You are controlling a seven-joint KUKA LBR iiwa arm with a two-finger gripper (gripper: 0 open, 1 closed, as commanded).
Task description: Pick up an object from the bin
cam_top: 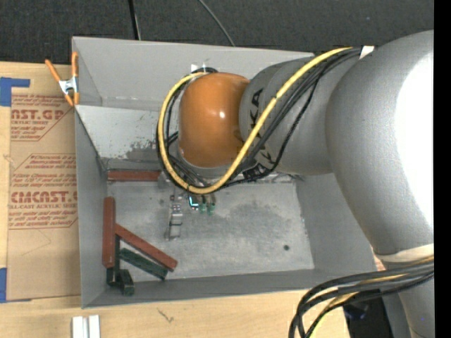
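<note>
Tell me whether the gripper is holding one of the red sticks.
No: the three red sticks lie flat along the left side of the bin, apart from the gripper.

Robotics lab, not a home or shop; big grey industrial arm with an orange wrist cover and yellow and black cables looped round it hangs over a grey metal bin; bin floor scuffed and scratched; bin sits on a pale wooden tabletop; more black cabling just off the bin's near right corner; dark surface beyond its far wall
</note>
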